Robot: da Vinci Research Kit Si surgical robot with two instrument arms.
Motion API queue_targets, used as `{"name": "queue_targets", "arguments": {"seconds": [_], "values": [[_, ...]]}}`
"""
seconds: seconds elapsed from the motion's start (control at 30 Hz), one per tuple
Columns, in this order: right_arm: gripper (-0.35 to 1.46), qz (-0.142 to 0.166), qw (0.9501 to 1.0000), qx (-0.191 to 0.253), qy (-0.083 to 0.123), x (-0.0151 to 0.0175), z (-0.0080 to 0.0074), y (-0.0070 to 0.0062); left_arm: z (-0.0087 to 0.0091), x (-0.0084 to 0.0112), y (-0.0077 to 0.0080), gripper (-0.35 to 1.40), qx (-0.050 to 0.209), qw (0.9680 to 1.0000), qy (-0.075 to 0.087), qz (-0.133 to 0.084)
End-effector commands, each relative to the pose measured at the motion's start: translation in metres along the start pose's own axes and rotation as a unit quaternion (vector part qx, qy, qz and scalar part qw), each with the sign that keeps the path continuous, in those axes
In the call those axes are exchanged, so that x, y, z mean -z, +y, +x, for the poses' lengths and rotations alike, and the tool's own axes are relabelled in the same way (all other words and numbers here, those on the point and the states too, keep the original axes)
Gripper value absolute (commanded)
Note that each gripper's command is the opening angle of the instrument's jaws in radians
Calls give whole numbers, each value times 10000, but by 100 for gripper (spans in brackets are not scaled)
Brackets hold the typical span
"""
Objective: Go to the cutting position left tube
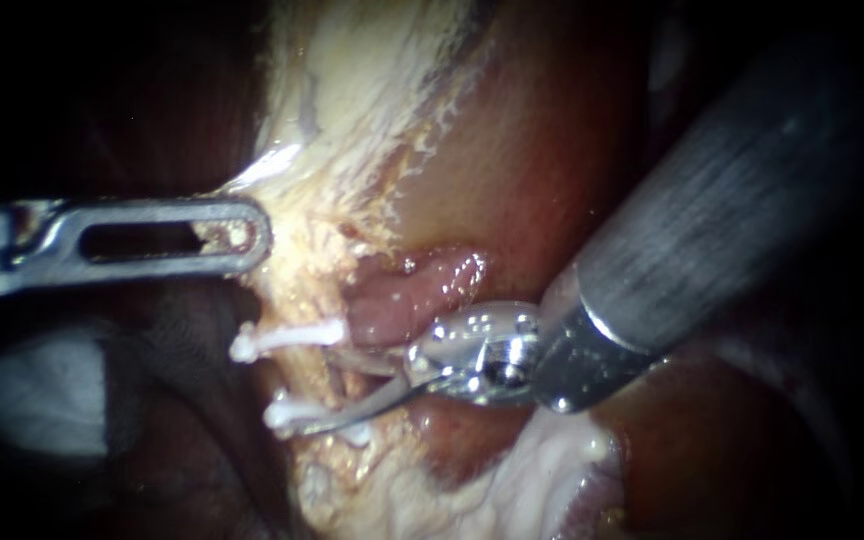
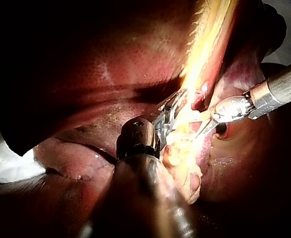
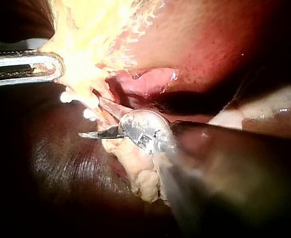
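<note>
As the soft, slippery-looking pink tube point(image 1: 402, 305) would tear easily, the right instrument's point(image 1: 337, 388) parted claw belongs between its white clips point(image 1: 287, 340), the left instrument's point(image 1: 242, 235) clamping yellow fat point(image 1: 292, 270).

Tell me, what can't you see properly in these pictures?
- Endoscope view: the shaft of the left instrument is cut off by the edge; darkness hides whatever lies above it.
- Left wrist view: glare on the yellow tissue swallows the clips.
- Right wrist view: the blurred shaft of the right instrument covers whatever lies under it.
</note>
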Motion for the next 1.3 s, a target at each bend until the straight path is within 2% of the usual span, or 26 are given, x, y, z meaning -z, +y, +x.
{"name": "queue_targets", "arguments": {"seconds": [0.03, 0.33, 0.57, 1.03, 1.3], "values": [[140, 54, 10000, 13, 18, -1, 0, 0, 0, 0, 0, -23, 1, 10000, -1, -2], [137, 385, 9991, 84, 164, -9, 5, 2, 0, 0, 0, -23, 1, 10000, 0, -2], [133, 574, 9981, 133, 193, -19, 11, 5, 0, 0, 0, -23, 1, 10000, 0, -2], [131, 564, 9980, -191, 223, -43, 16, 18, 0, 0, 0, -23, 1, 10000, 0, -2], [120, 567, 9974, -383, 222, -52, 17, 21, 0, 0, -1, -23, 2, 10000, -2, -3]]}}
